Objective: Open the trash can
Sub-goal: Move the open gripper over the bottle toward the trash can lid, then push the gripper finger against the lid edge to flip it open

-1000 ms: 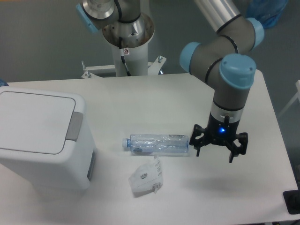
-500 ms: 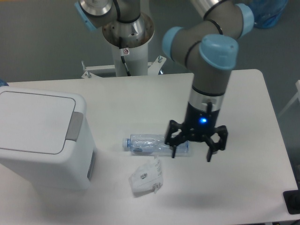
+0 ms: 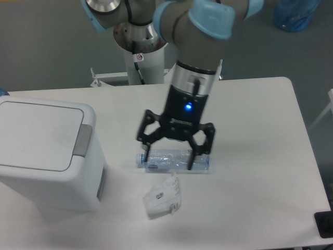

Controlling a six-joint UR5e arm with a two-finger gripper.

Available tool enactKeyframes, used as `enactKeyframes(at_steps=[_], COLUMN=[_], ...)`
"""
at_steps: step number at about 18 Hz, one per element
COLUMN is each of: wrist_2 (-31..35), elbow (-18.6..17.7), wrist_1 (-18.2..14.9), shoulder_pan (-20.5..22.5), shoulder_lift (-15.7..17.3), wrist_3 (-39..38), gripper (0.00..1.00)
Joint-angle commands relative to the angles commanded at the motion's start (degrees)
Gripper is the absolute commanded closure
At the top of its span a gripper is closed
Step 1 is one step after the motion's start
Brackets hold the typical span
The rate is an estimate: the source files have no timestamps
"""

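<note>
At the left of the counter (image 3: 260, 104) we see the large white boxy plastic trash can (image 3: 44, 156), upright, its flat lid closed, grey rectangular push tab (image 3: 81, 140) on the right edge.

1. A clear plastic bottle (image 3: 176, 160) lies on its side near the middle of the white table (image 3: 260, 130), its blue cap pointing left and its length running left to right.
2. A small white wrinkled packet (image 3: 162, 197) rests on the table just nearer than the bottle, slightly to the left of the bottle's middle, with a small dark printed mark showing on its upper face.
3. A dark object (image 3: 324, 225) sits at the table's near right corner, cut off by the picture's edge.
4. Beyond the table's far right side, a blue bag-like item (image 3: 295, 13) is partly visible against the grey floor (image 3: 47, 52).
</note>
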Motion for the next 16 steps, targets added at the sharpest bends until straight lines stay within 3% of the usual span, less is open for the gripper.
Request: enactKeyframes(at_steps=[4,16], wrist_2=[0.2,0.4], elbow=[-4.4,-6.8], wrist_1=[0.2,0.6], shoulder_pan=[-1.3,-2.9], shoulder_lift=[2.8,2.7], wrist_3=[-1.1,-0.5], gripper=[0.00,0.00])
